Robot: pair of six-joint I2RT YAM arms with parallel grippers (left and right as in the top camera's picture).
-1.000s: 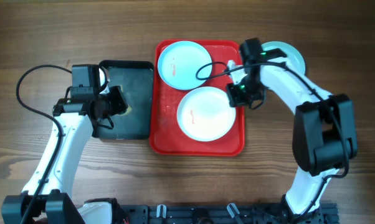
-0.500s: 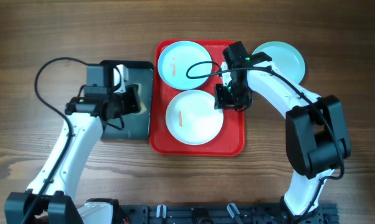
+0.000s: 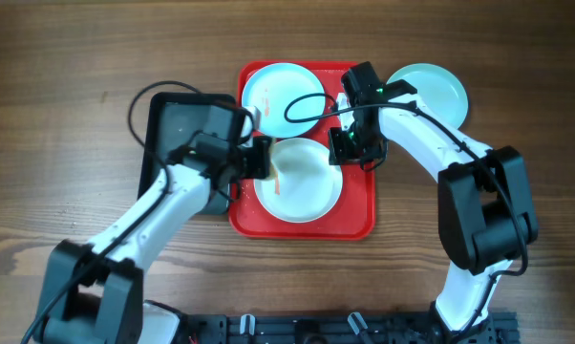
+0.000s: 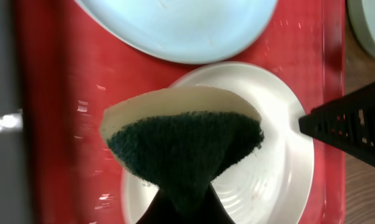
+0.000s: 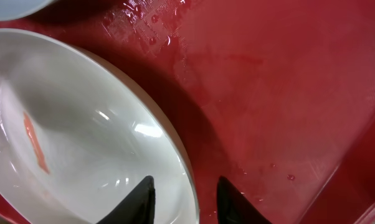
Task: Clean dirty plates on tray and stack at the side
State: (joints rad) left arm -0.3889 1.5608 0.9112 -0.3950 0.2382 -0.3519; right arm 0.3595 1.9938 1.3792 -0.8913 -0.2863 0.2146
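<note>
Centre of table [image 3: 58,57]: red tray [image 3: 359,215], long axis running away from robot base. On its near half, white plate [image 3: 302,191]; on far half, pale-blue plate [image 3: 273,96]; second pale-blue plate [image 3: 431,91] on table off tray's far right corner. At white plate's right rim, right gripper [image 3: 350,145]: jaws parted narrowly, one either side of rim, not clamped. Over plate's left edge, left gripper [image 3: 259,158] clenched on folded green sponge [image 4: 184,143]. Inside white plate, orange smear [image 5: 35,143].

White plate [image 3: 305,191], orange-smeared, and one pale-blue plate [image 3: 273,96] lie on red tray [image 3: 359,215]; second blue plate [image 3: 431,88] beside it
</note>
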